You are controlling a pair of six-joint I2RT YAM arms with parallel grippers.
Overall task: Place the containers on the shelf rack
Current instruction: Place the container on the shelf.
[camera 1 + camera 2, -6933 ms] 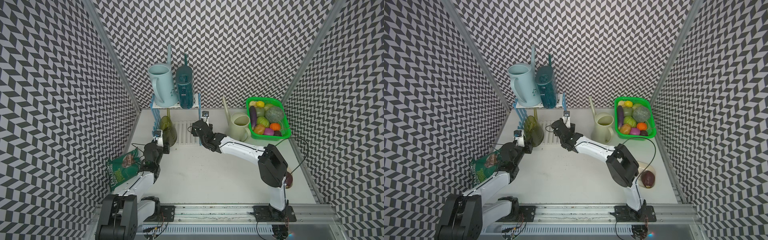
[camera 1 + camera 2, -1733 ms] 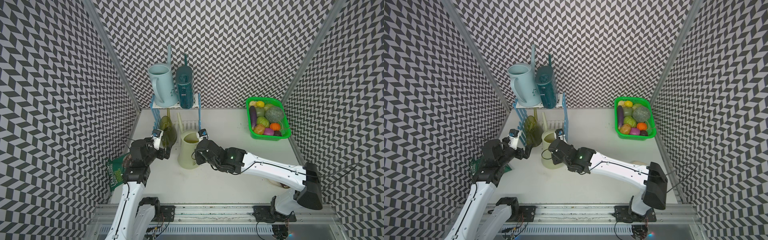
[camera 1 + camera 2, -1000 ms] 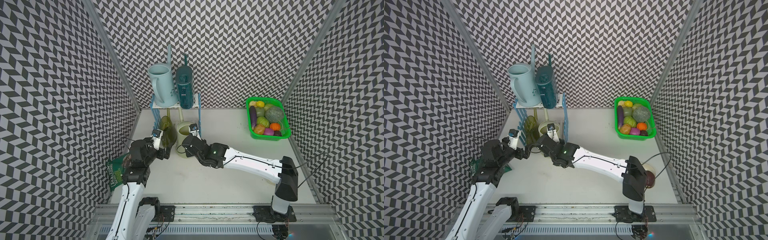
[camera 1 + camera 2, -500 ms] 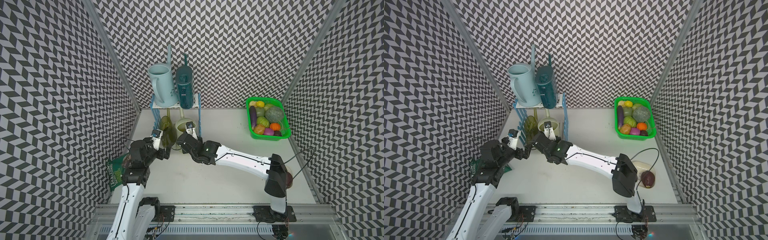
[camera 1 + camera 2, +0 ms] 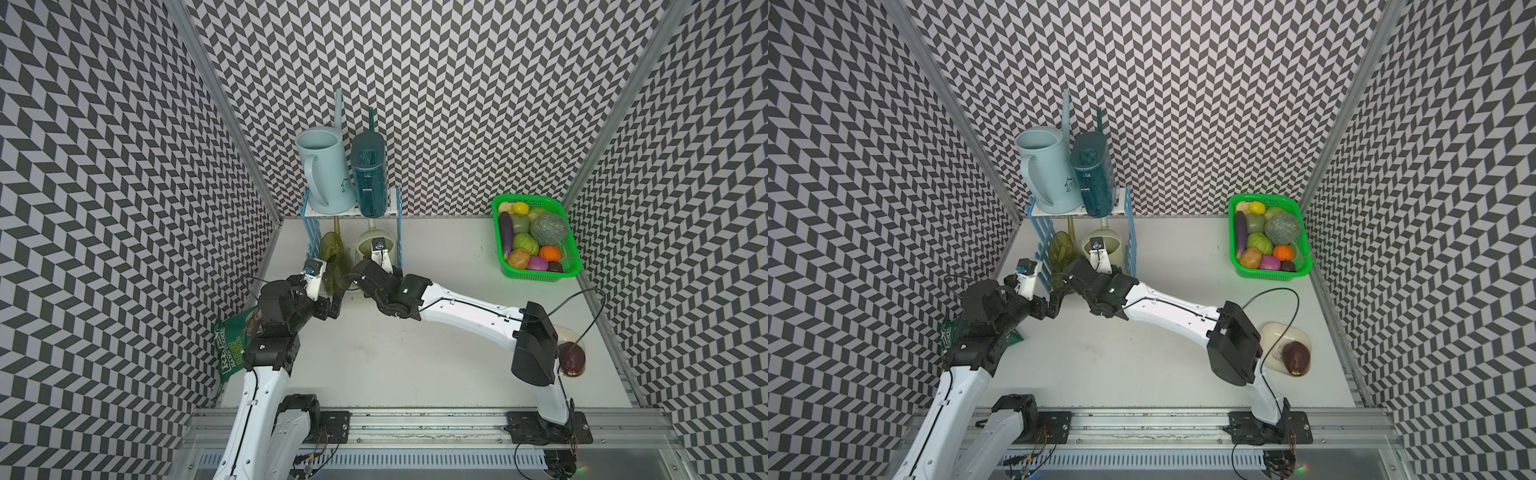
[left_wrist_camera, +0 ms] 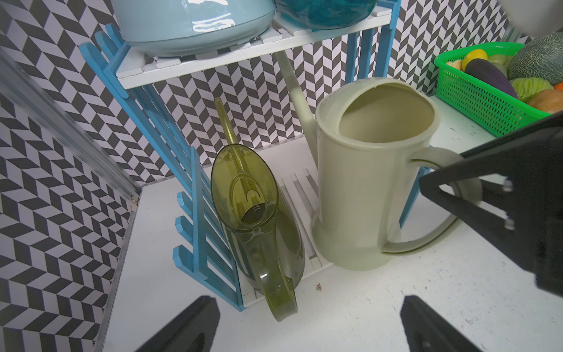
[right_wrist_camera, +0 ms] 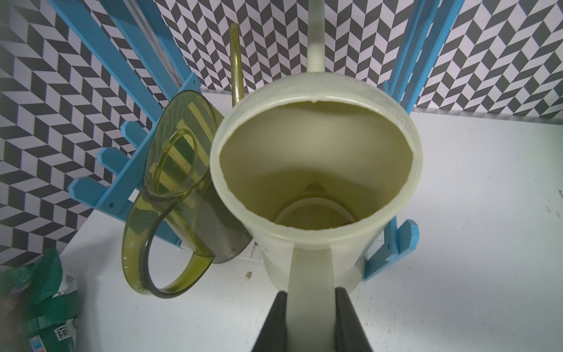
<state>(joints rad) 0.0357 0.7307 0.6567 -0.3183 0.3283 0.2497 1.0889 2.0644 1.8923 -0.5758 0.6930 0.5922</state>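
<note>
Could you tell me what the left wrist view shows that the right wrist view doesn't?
Left wrist only: the light blue can and dark teal can on the upper shelf of the shelf rack, the green basket, and the open left gripper. Right wrist only: the green snack bag and the inside bottom of the cream can. Both: the olive-green can beside the cream can between the rack's blue sides, with the right gripper shut on its handle.

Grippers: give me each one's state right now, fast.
Left gripper: open, holding nothing.
Right gripper: shut on the cream watering can by its handle.
</note>
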